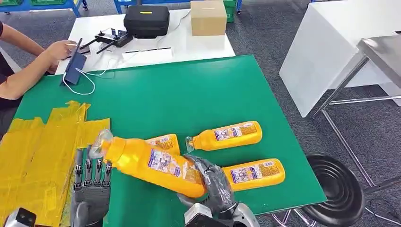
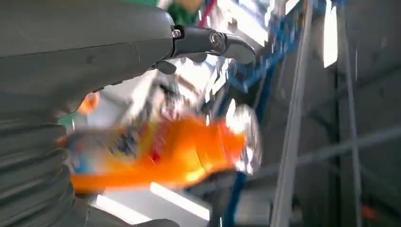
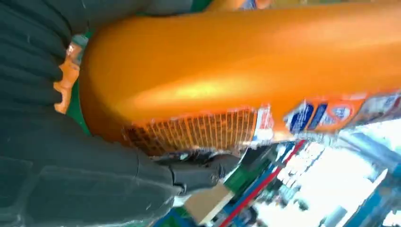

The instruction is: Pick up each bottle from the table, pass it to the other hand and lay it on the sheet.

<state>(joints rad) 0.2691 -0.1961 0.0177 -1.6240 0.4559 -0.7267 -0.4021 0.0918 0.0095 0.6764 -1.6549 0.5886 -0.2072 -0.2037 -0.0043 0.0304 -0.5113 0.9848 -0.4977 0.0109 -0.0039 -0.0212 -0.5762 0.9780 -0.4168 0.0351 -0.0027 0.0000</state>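
My right hand [image 1: 215, 187] grips the base end of an orange bottle [image 1: 151, 163] with a clear cap and holds it tilted above the green table [image 1: 189, 90], cap end toward my left. In the right wrist view the dark fingers [image 3: 71, 179] wrap the bottle's body [image 3: 236, 71]. My left hand [image 1: 90, 184] is open, fingers spread, just below the bottle's neck. In the left wrist view the blurred bottle [image 2: 165, 151] lies across the hand [image 2: 85, 52], ungripped. Three more orange bottles lie on the table: one [image 1: 163, 141] partly behind the held bottle, one [image 1: 227, 135] further back, one [image 1: 255, 172] by the front edge. A crumpled yellow sheet [image 1: 33, 161] covers the table's left part.
A person's arm [image 1: 28, 66] reaches in at the far left beside a propped-up device [image 1: 75, 66]. A black case [image 1: 146, 20] and a cardboard box [image 1: 208, 17] stand on the white table behind. A black stool [image 1: 338, 189] and a metal table [image 1: 383, 52] stand to the right.
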